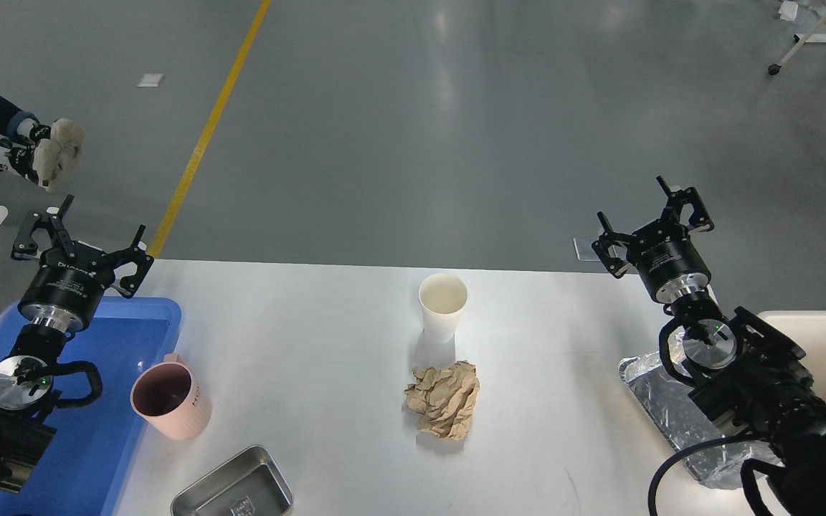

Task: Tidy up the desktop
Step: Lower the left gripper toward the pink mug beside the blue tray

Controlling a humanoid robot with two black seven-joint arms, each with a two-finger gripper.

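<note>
A grey polished floor (456,107) fills the room and reflects soft overhead light. A yellow line (205,132) runs across it at the left. Wheeled furniture legs (814,36) stand at the top right, and a person's feet (40,147) show at the left edge.

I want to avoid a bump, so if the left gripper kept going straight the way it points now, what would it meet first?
Probably nothing close. The left gripper is open and points up and away, past the far edge of the large white desktop, toward bare grey floor. Depth is unclear from this single view.
</note>
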